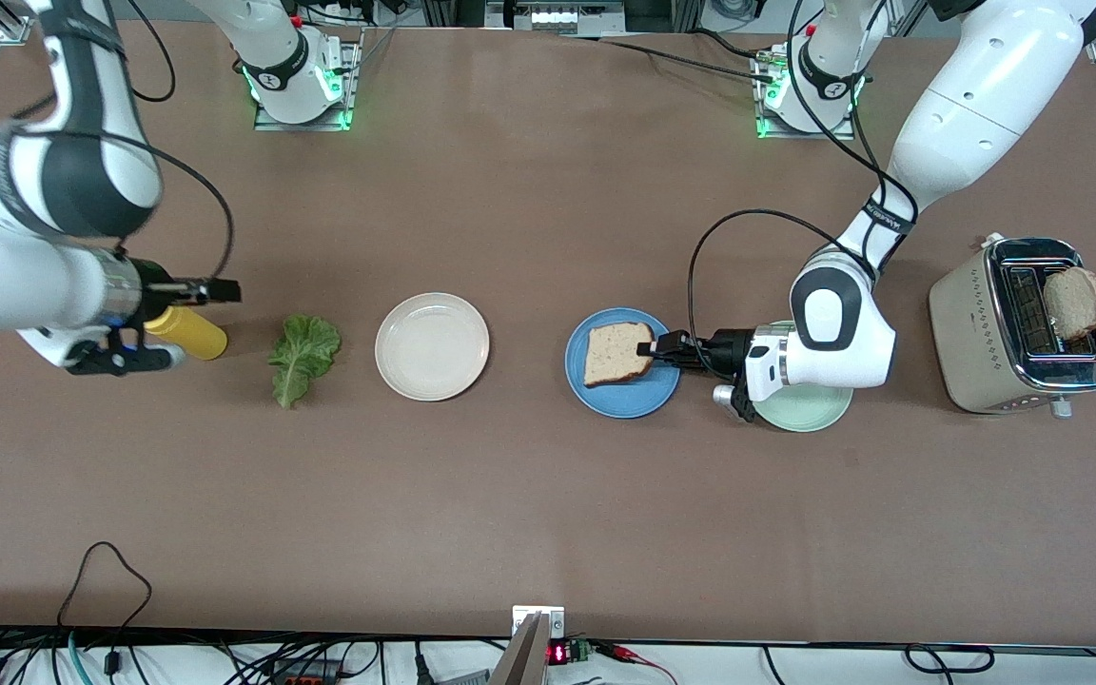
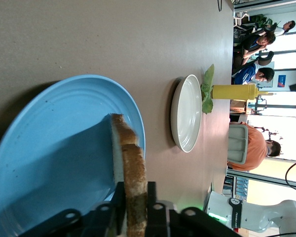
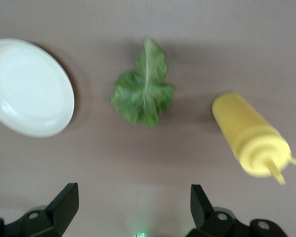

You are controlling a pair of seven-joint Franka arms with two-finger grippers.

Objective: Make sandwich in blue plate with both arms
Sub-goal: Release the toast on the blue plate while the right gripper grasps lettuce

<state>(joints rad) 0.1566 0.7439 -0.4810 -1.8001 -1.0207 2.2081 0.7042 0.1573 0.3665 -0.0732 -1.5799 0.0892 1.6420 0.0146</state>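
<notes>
The blue plate (image 1: 622,392) lies near the table's middle, toward the left arm's end. A bread slice (image 1: 613,354) rests on it. My left gripper (image 1: 649,348) is shut on that slice's edge; in the left wrist view the slice (image 2: 130,168) stands edge-on between the fingers (image 2: 151,200), over the blue plate (image 2: 54,158). The green lettuce leaf (image 1: 303,358) lies on the table toward the right arm's end and shows in the right wrist view (image 3: 143,94). My right gripper (image 1: 225,290) is open and empty above the table, over the mustard bottle's end. A second bread slice (image 1: 1075,303) sticks up from the toaster.
A cream-white plate (image 1: 432,345) lies between the lettuce and the blue plate. A yellow mustard bottle (image 1: 186,332) stands beside the lettuce. A pale mint-green plate (image 1: 810,409) sits under the left wrist. The silver toaster (image 1: 1014,333) stands at the left arm's end.
</notes>
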